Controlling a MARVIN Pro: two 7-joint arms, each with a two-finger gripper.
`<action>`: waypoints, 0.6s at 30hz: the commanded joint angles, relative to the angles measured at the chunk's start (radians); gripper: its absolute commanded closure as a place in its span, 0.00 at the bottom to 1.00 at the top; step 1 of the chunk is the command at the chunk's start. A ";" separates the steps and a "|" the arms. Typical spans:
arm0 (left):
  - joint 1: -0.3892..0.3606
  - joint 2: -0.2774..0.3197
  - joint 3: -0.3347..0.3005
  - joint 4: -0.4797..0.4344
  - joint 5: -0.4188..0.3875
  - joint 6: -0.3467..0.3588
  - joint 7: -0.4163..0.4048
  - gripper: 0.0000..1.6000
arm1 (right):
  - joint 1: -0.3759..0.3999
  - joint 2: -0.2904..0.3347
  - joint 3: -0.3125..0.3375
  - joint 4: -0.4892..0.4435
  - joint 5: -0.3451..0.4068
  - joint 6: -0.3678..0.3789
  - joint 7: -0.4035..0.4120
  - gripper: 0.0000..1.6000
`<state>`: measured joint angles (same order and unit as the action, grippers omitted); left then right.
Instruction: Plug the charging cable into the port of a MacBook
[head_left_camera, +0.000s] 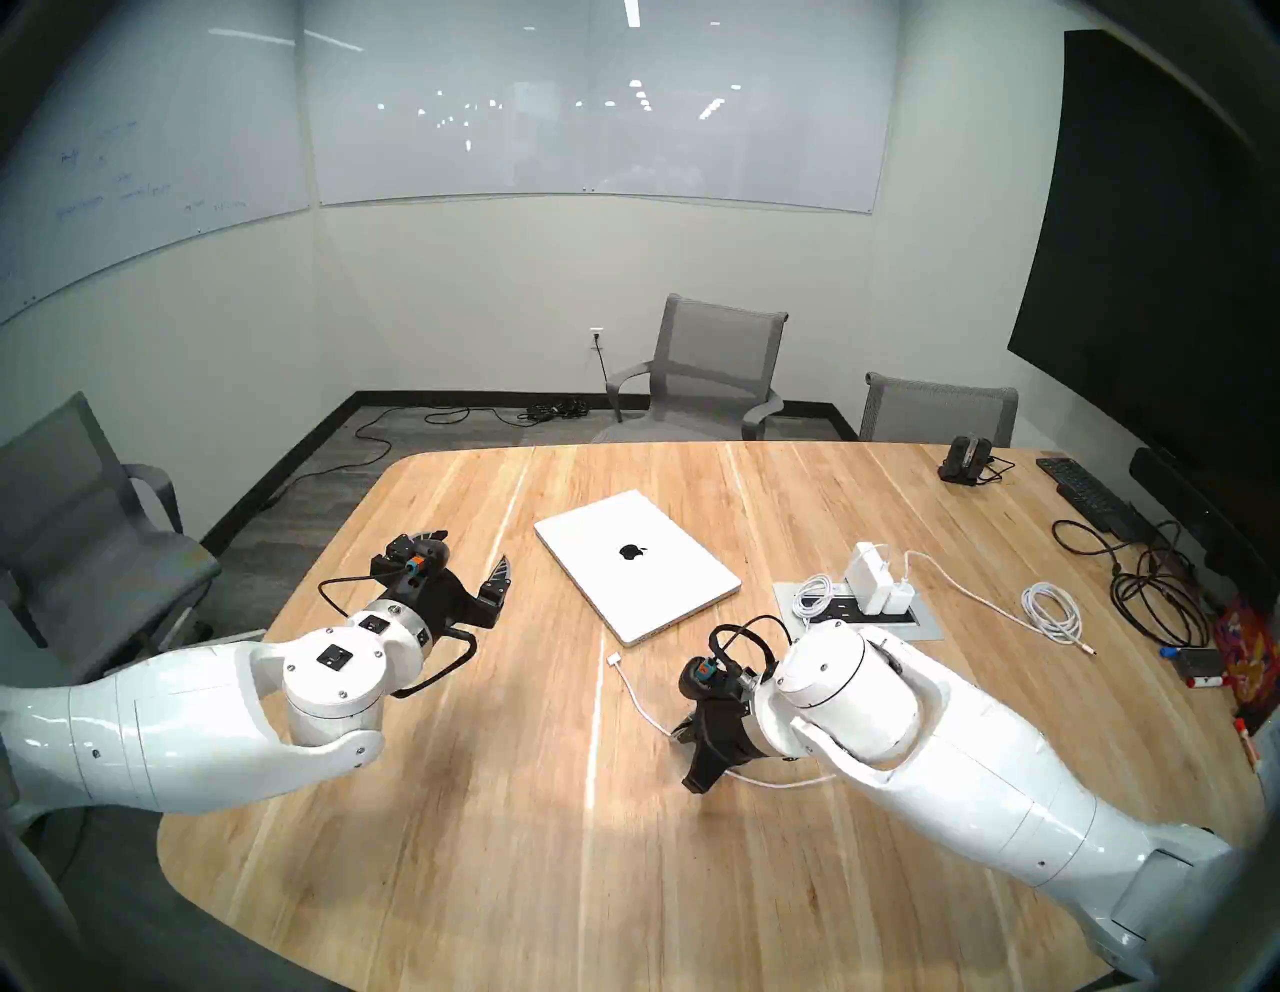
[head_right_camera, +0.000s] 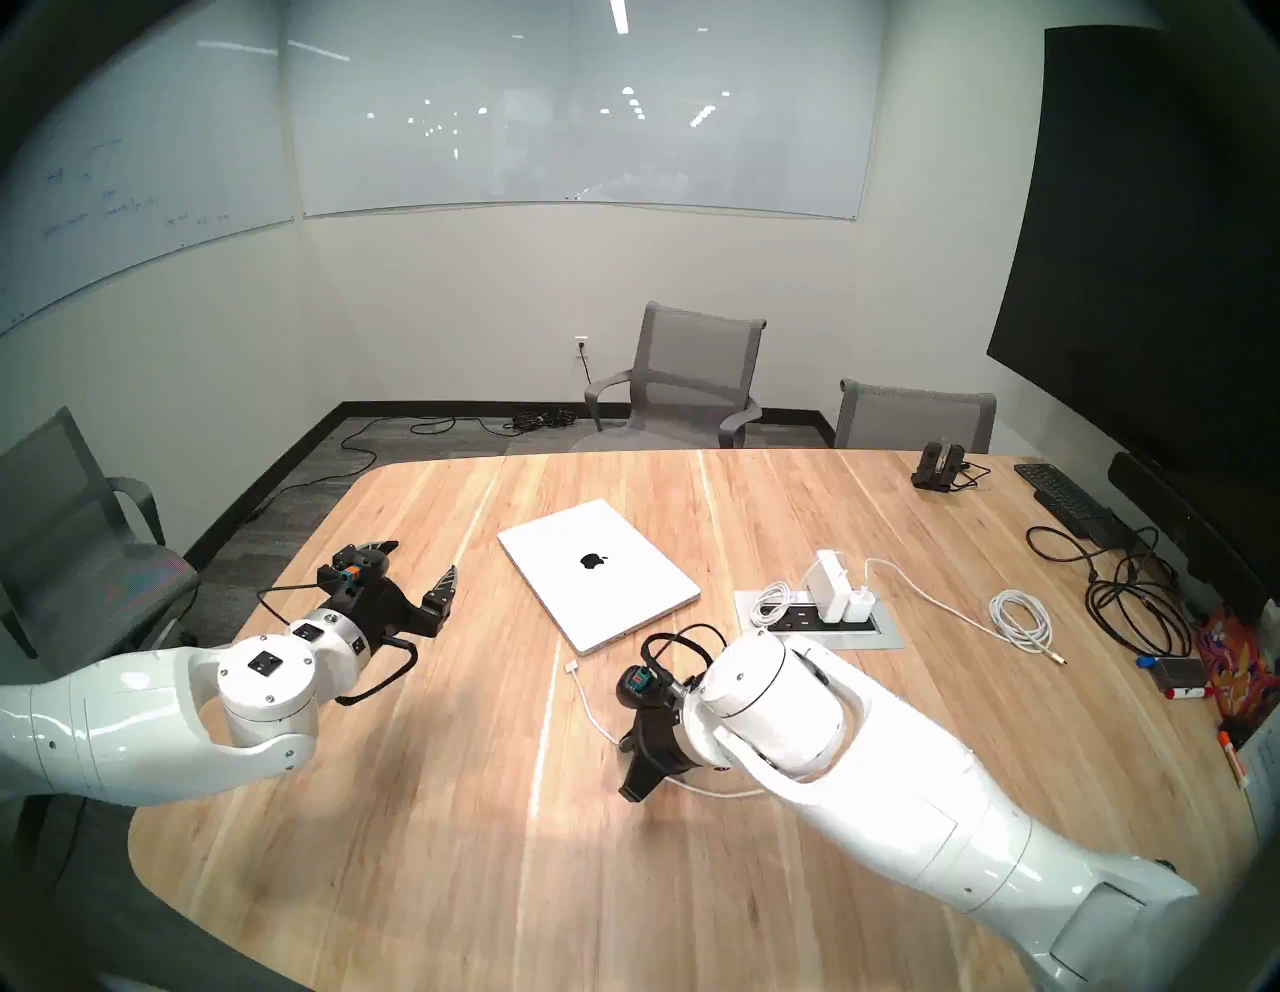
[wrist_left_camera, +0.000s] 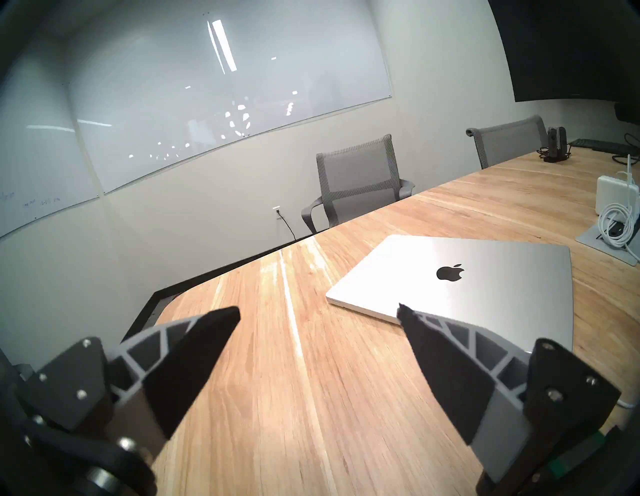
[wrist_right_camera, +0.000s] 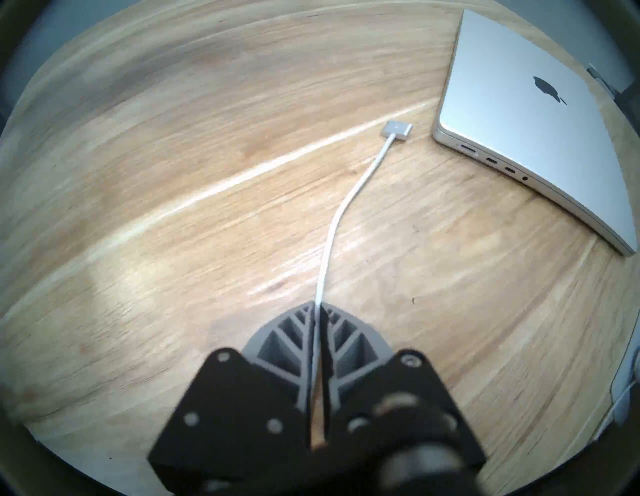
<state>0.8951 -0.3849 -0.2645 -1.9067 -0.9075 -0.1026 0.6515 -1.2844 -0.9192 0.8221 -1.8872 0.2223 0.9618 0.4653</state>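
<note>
The closed silver MacBook lies flat on the wooden table, its port edge facing me. The charging cable's flat connector lies on the table just short of the MacBook's near corner, not touching it. My right gripper points down at the table and is shut on the white cord, a little way back from the connector. My left gripper is open and empty, hovering left of the MacBook.
A recessed power box with white chargers and a bundled white cable sits right of the MacBook. A coiled white cable, black cables, a keyboard and a black dock lie far right. Chairs surround the table.
</note>
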 joint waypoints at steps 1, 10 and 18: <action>-0.014 -0.001 -0.013 -0.002 -0.002 -0.004 -0.001 0.00 | 0.010 0.012 -0.008 -0.006 0.035 -0.002 -0.037 1.00; -0.014 -0.001 -0.013 -0.002 -0.002 -0.004 -0.001 0.00 | 0.018 0.044 -0.015 -0.027 0.089 -0.002 -0.079 1.00; -0.014 -0.001 -0.013 -0.002 -0.002 -0.004 -0.001 0.00 | 0.012 0.104 0.005 -0.084 0.150 -0.002 -0.105 1.00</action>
<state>0.8951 -0.3849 -0.2645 -1.9067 -0.9075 -0.1026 0.6515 -1.2742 -0.8630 0.8070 -1.9175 0.3283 0.9622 0.3779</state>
